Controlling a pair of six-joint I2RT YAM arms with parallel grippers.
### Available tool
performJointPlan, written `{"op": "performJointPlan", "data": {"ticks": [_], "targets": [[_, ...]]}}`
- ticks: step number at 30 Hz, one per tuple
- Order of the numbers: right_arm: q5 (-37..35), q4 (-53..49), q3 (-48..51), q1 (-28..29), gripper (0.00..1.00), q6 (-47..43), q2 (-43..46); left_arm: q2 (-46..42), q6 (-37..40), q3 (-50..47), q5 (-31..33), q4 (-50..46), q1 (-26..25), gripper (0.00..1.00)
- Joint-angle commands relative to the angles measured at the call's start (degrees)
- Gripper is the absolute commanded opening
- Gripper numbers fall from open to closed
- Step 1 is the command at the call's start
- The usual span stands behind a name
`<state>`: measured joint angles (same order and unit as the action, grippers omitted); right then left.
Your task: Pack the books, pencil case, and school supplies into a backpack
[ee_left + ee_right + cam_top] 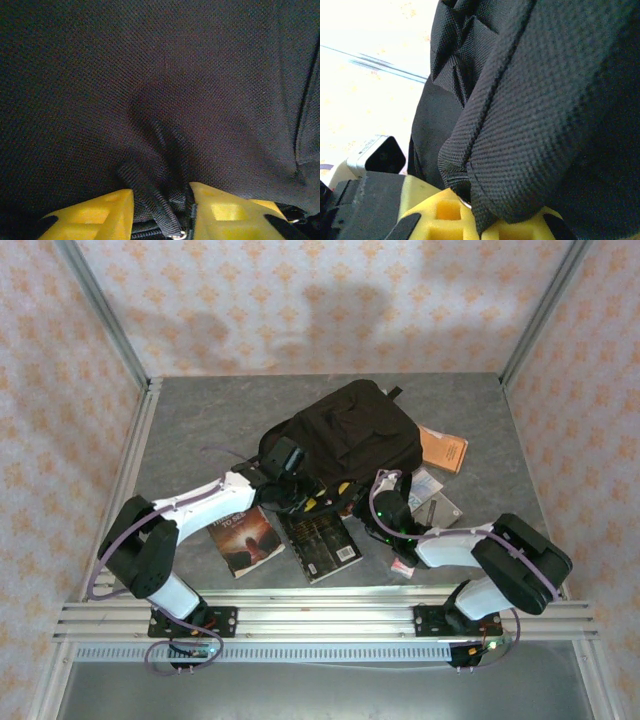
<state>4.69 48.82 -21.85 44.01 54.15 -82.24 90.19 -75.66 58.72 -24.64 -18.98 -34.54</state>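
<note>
Pink-and-blue packet [403, 565]: nearest item, lying on the surface [180, 440] well to the near side of the backpack [345, 430], below its right corner.
Reddish paperback [245, 538]: flat on the surface on the backpack's near side, off its left corner.
Black-grey paperback [320, 540]: just beside the reddish one, directly on the near side of the backpack, with its far edge close to the bag.
Left jaws: at the left part of the backpack's near edge. The yellow fingers [95, 217] are drawn in on either side of a gather of black fabric and a webbing tab [152, 200]. They appear to be closing on it, though the close view leaves the contact unsure.
Right jaws: at the right part of the backpack's near edge, together and clamped on a thin layer of the bag's fabric rim.
Calculator [432, 495]: on the surface just off the backpack's right side, toward its near corner.
Backpack: lying mid-surface with both arms at its near edge.
Orange booklet [443, 448]: on the surface by the backpack's right side, farther back than the calculator.
Step in hand: judged to be taking hold of the bag's edge to open or spread it.
Done: little, since every item named here lies outside the bag.
Left: open the mouth, load the paperbacks, then load the small supplies.
</note>
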Motion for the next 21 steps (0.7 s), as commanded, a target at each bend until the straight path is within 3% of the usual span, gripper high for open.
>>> {"op": "performJointPlan", "data": {"ticks": [1, 12, 21], "targets": [[-1.13, 4.18, -2.68, 0.53, 0.0, 0.17, -0.21, 1.56, -0.73, 1.81, 0.65, 0.0, -0.96, 0.27], [-1.87, 3.39, -2.37, 0.53, 0.0, -0.25, 0.15, -0.06, 1.92, 2.02, 2.26, 0.97, -0.96, 0.01], [-4.95, -6.49, -4.06, 0.55, 0.0, -1.86, 3.83, -5.56, 13.03, 5.72, 10.03, -7.25, -0.79, 0.0]]}}
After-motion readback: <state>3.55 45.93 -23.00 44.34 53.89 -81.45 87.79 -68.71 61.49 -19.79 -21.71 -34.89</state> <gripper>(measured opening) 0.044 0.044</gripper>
